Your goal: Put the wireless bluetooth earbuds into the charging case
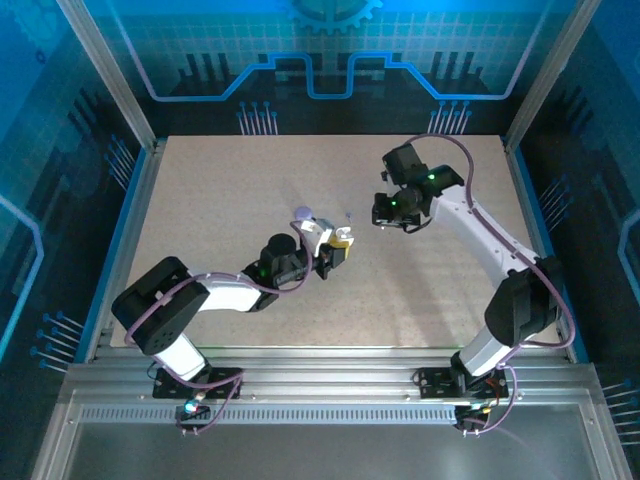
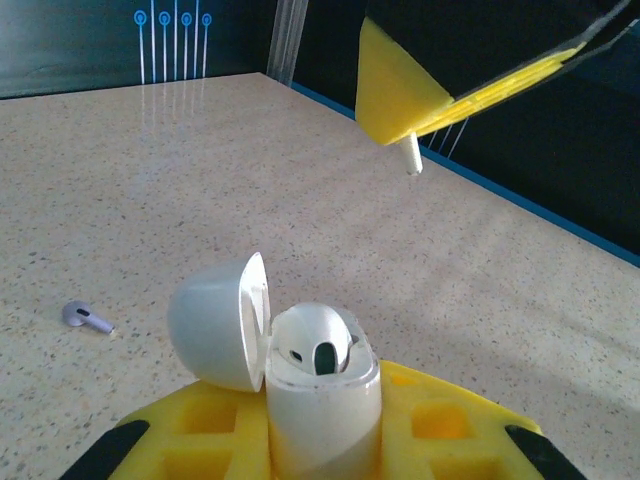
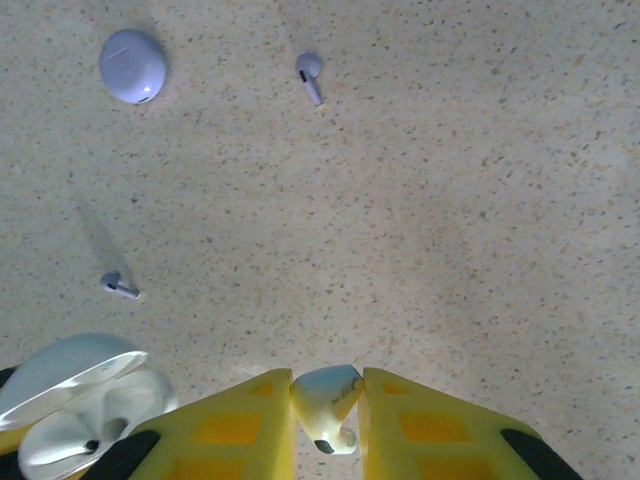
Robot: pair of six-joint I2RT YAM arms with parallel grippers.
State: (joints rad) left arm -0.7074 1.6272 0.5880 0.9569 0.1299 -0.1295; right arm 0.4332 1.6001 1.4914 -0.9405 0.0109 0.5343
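Holds smooth round white charging case (image 2: pixel 322 400), lid open, in L gripper (image 1: pixel 333 250); pinches glossy pale earbud (image 3: pixel 330 388) in R gripper (image 3: pixel 327 405).

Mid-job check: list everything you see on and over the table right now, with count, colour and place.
charging case: one, white, lid open, clamped in the left pincer
held earbud: one, whitish, pinched in the right pincer, off the table
loose earbuds: two, lavender, lying apart on the table
round closed charging case: one, lavender, on the table beside one loose earbud
table: one, speckled beige
arms: two, white and black, bases at the near edge
left pincer: one, yellow pads, shut on the charging case
right pincer: one, yellow pads, shut on the held earbud
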